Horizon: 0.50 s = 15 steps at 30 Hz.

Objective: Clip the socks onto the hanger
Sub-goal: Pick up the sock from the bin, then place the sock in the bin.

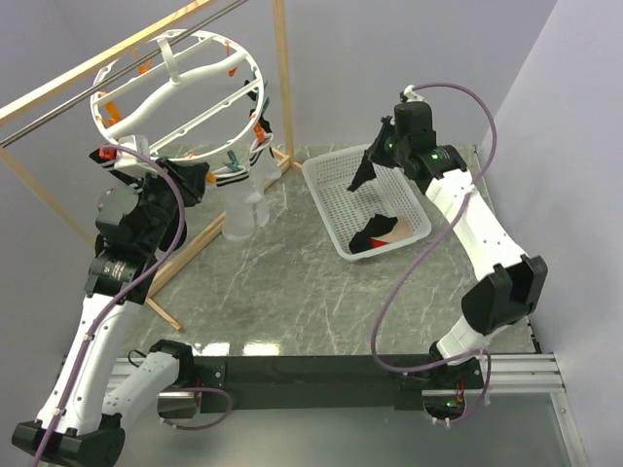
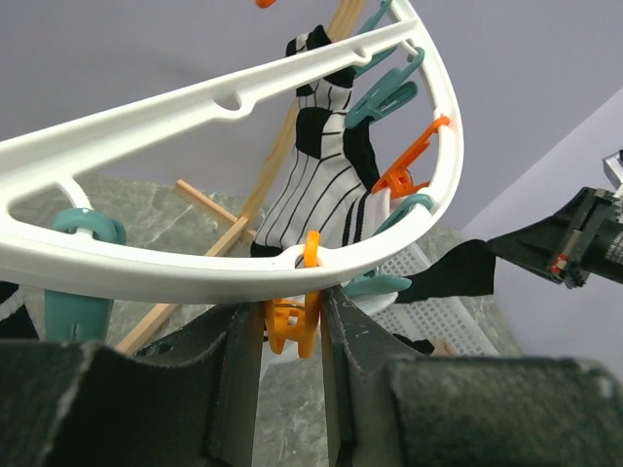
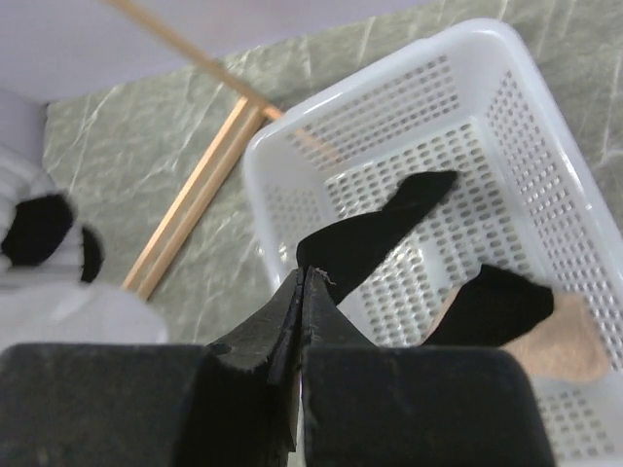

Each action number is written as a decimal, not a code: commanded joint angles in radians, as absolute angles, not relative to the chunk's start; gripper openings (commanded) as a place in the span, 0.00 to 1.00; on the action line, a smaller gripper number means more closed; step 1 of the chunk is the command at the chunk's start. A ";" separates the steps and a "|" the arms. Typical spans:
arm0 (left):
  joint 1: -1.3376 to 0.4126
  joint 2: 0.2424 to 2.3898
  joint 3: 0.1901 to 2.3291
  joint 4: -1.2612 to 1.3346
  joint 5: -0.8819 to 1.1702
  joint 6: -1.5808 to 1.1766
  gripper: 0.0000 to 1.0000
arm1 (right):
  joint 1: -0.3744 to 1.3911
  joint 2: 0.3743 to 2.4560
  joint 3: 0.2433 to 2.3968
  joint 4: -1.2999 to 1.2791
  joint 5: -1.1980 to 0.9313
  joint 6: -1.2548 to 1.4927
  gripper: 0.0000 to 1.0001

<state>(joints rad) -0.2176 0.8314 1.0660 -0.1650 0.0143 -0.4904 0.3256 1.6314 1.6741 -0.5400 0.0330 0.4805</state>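
1. Left hand (image 2: pixel 292 313) is raised to the near, lower rim of the hanger (image 2: pixel 195 268). Its fingers (image 2: pixel 238 370) are closed against both sides of an orange clip (image 2: pixel 292 331) that hangs under that rim.
2. The hanger, a white ring with curved cross-bars, is hooked over a metal rod (image 1: pixel 58 110) at the far left of the table (image 1: pixel 292 292). The ring is tilted, and orange and teal clips are spaced around it.
3. A striped sock (image 2: pixel 321 165), black and white, is already hung from the right side of the ring. Which clip holds it cannot be told.
4. The right hand (image 3: pixel 302 282) is held above the far end of a white mesh basket (image 3: pixel 545 126). Its fingertips are pressed together on the cuff of a black sock (image 3: pixel 375 238).
5. The black sock dangles from that grip over the inside of the basket. Whether its tip touches the mesh cannot be told.
6. A second black sock (image 3: pixel 492 302) is left lying at the near end of the basket, partly over a tan piece of fabric (image 3: pixel 565 341).
7. The held sock is kept well apart from the hanger, to its right, and the two hands are not in contact.
8. The basket is set on the far right of the grey marbled table, just beside the foot of a wooden frame (image 1: pixel 282 68) whose upright stands behind the hanger.
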 commanded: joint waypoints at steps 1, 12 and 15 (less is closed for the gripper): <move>-0.222 0.793 1.062 -0.077 0.051 -0.477 0.12 | 0.396 1.601 1.733 -0.698 0.138 0.433 0.00; -0.221 0.749 1.054 -0.120 0.017 -0.460 0.12 | 0.506 1.594 1.735 -0.877 0.365 0.282 0.00; -0.221 0.749 1.060 -0.132 0.011 -0.459 0.12 | 0.546 1.630 1.756 -0.870 0.360 0.249 0.00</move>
